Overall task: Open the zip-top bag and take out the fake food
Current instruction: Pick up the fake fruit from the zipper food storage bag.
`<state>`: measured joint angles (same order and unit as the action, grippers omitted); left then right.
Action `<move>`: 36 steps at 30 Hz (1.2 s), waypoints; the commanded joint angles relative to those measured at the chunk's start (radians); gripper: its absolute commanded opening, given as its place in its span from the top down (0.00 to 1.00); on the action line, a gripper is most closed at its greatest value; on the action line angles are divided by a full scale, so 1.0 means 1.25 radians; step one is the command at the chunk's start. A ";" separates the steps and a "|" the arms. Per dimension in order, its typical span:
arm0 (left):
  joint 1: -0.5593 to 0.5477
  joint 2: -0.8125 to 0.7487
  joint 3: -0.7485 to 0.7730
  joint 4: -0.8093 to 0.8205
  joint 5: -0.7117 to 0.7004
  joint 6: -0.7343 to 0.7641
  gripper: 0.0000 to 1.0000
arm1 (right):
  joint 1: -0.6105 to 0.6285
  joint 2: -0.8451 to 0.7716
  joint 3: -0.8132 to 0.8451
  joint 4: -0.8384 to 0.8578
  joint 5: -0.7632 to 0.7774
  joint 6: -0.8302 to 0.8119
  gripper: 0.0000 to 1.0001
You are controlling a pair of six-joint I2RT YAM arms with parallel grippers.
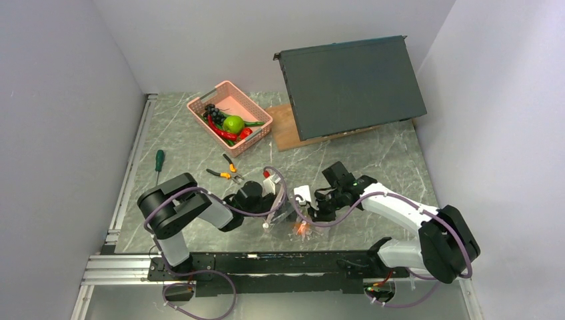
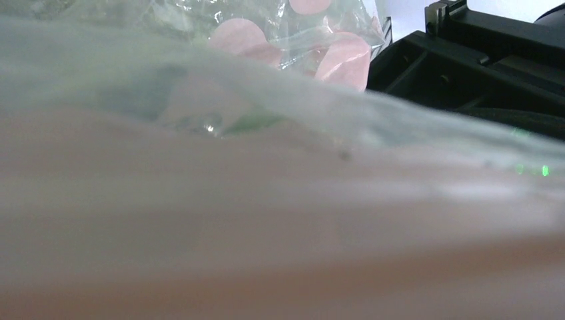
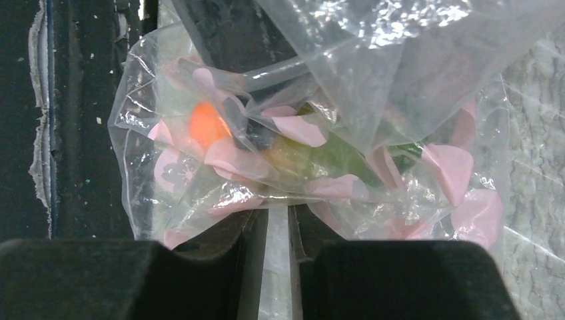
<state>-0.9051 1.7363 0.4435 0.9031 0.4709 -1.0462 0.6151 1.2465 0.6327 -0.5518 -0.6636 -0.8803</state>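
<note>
Blurred zip-top bag (image 2: 280, 113) over fake food (image 3: 208, 125)

One zip-top bag (image 3: 426, 40), one pink basket (image 1: 250, 101), one screwdriver (image 1: 159, 160), one pair of pliers (image 1: 226, 172), one dark panel (image 1: 353, 87), one wooden board (image 1: 283, 130).

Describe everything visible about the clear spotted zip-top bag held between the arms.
The clear, crinkly plastic zip-top bag, printed with pale pink round spots, lies crumpled between the right tool, whose fingers are slightly apart at its film, and the left tool, pressed against it with grip unclear. Orange, green and dark pieces show through inside.
</note>
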 commanded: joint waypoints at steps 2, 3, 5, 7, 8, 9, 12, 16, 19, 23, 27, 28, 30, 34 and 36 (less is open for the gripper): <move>-0.015 0.013 0.018 0.139 -0.016 -0.052 0.26 | 0.011 -0.023 0.011 0.007 -0.083 -0.030 0.76; -0.015 0.014 0.016 0.153 -0.018 -0.058 0.26 | 0.011 -0.023 0.011 0.002 -0.085 -0.035 0.75; -0.015 0.016 0.011 0.175 -0.021 -0.070 0.26 | 0.011 -0.027 0.012 -0.002 -0.091 -0.042 0.72; -0.017 0.016 0.009 0.197 -0.024 -0.080 0.25 | 0.011 -0.032 0.013 -0.007 -0.101 -0.051 0.70; -0.016 0.015 0.005 0.209 -0.027 -0.086 0.25 | 0.012 -0.036 0.012 -0.010 -0.104 -0.055 0.69; -0.016 0.015 0.000 0.225 -0.029 -0.091 0.25 | 0.011 -0.040 0.011 -0.009 -0.106 -0.057 0.67; -0.016 0.007 -0.017 0.261 -0.042 -0.099 0.25 | 0.010 -0.045 0.009 0.016 -0.075 -0.031 0.68; -0.016 -0.020 -0.042 0.255 -0.070 -0.091 0.27 | 0.006 -0.034 0.011 0.060 0.006 0.016 0.86; -0.016 -0.047 -0.050 0.219 -0.091 -0.075 0.33 | 0.004 -0.028 0.009 0.078 0.049 0.033 0.94; -0.017 -0.097 -0.064 0.157 -0.134 -0.045 0.36 | -0.003 -0.024 0.012 0.084 0.071 0.043 0.94; -0.016 -0.156 -0.065 0.040 -0.179 -0.005 0.38 | -0.004 -0.021 0.009 0.076 0.072 0.033 0.92; -0.017 -0.169 -0.061 0.008 -0.190 0.006 0.38 | -0.004 -0.018 0.011 0.074 0.073 0.030 0.92; -0.016 -0.193 -0.053 -0.058 -0.210 0.026 0.38 | -0.005 -0.016 0.011 0.074 0.078 0.030 0.90; -0.017 -0.220 -0.034 -0.174 -0.235 0.068 0.37 | -0.005 -0.022 0.010 0.074 0.073 0.028 0.85; -0.017 -0.217 -0.027 -0.187 -0.225 0.078 0.37 | -0.004 -0.025 0.009 0.070 0.065 0.024 0.80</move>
<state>-0.9207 1.4879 0.3691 0.7712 0.2176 -1.0142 0.6113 1.2232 0.6327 -0.4828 -0.5720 -0.8448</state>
